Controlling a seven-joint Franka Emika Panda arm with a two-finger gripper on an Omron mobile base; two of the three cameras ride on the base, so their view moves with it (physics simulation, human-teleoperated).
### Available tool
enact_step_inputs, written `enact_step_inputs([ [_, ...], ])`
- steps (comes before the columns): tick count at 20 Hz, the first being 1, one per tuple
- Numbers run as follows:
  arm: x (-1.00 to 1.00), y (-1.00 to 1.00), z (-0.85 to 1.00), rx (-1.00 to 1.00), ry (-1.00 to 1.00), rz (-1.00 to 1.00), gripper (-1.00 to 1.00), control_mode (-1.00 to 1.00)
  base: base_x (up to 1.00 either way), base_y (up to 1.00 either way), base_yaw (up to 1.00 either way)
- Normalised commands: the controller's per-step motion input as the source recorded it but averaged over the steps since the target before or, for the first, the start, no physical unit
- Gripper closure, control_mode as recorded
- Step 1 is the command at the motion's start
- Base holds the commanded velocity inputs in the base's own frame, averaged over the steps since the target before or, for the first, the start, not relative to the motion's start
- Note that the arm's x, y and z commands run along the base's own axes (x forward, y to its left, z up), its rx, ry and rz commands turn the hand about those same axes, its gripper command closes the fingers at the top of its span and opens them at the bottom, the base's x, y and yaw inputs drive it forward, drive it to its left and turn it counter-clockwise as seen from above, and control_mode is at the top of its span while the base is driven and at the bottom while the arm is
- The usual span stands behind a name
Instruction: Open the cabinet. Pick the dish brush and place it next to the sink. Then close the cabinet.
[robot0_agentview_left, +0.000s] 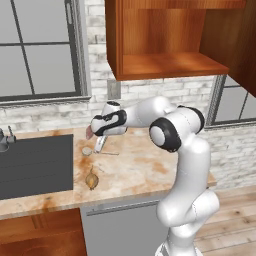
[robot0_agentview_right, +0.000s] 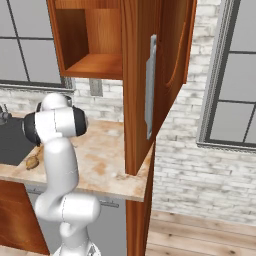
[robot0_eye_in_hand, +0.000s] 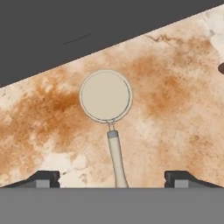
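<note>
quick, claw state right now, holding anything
claw: open, holding nothing; the dish brush lies on the counter between its fingertips.

Arm: white, dark joints — rises from the base, folds at a high elbow, forearm reaching forward and left.
Wrist: bent downward, hand pointing down.
Gripper (robot0_eye_in_hand: 112, 178): jaws spread wide apart — nothing clamped between them.
Fingertips (robot0_eye_in_hand: 43, 178): two small dark tips, one at each side, level with each other.
</note>
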Motion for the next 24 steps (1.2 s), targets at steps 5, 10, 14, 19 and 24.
enact_step_inputs([
  [5, -0.69, -0.12, 0.13, 0.00, -0.03, -0.04, -1.00, -1.00, 0.00, 0.00, 0.00],
  [10, -0.88, -0.33, 0.24, 0.00, -0.04, -0.15, -1.00, -1.00, 0.00, 0.00, 0.00],
  [14, -0.66, -0.46, 0.42, 0.00, 0.00, -0.16, -1.00, -1.00, 0.00, 0.00, 0.00],
  [19, -0.67, -0.36, 0.41, 0.00, 0.00, -0.18, -1.00, -1.00, 0.00, 0.00, 0.00],
  [24, -0.52, -0.33, 0.22, 0.00, 0.00, -0.21, -1.00, -1.00, 0.00, 0.00, 0.00],
])
